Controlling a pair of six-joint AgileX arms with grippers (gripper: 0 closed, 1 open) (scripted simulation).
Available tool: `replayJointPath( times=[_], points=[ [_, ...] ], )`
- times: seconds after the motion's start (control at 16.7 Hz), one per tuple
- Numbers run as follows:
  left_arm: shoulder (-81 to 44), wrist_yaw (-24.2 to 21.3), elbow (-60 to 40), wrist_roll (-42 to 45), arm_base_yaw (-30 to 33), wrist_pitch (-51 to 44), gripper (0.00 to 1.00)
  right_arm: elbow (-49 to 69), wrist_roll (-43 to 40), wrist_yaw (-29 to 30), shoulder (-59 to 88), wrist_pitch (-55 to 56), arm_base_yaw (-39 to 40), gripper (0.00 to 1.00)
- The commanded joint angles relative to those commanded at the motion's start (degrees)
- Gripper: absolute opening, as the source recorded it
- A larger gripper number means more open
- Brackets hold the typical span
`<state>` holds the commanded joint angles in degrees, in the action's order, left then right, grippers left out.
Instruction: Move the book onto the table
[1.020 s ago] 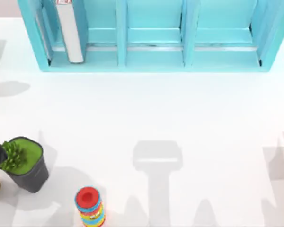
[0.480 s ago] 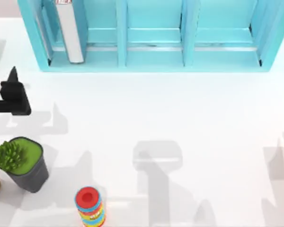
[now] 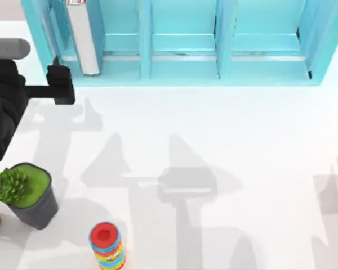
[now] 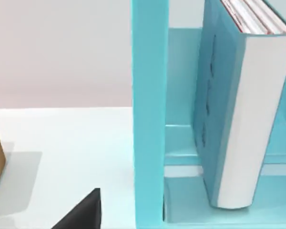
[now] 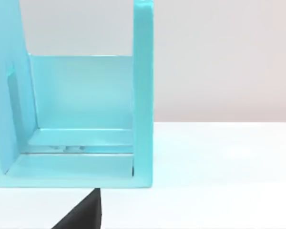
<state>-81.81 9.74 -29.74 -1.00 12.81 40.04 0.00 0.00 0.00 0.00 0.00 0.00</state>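
— What stands at the back?
— A teal shelf unit (image 3: 183,42) with open compartments, against a plain pale pinkish wall (image 4: 62,47).
— And the light?
— Bright from above, casting soft grey shadows (image 3: 186,185) forward.

The book (image 4: 238,105) has smooth matt teal covers and pale paper edges; the table (image 3: 214,140) is smooth matt white.

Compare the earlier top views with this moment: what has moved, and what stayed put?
The left gripper has swung from beside the green potted plant up the table's left side, now just short of the thick teal-covered book standing in the teal shelf unit. Nothing is grasped. Book, plant and red-topped striped canister stayed.
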Motion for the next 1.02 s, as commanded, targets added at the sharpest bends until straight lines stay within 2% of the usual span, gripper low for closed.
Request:
replayJointPath(
  times=[0.24,0.48,0.72,1.02],
  points=[
    [-17.3,1.9,-6.3,-0.1,2.7,8.6,1.0,0.0,0.0,0.0,0.0,0.0,0.0,1.0],
    [-28.4,3.6,-11.8,-0.4,5.0,15.7,1.0,0.0,0.0,0.0,0.0,0.0,0.0,1.0],
    [-32.9,4.6,-14.5,-0.9,5.5,19.0,1.0,0.0,0.0,0.0,0.0,0.0,0.0,1.0],
    [-32.7,4.5,-14.3,-0.9,5.3,18.9,1.0,0.0,0.0,0.0,0.0,0.0,0.0,1.0]
  ],
)
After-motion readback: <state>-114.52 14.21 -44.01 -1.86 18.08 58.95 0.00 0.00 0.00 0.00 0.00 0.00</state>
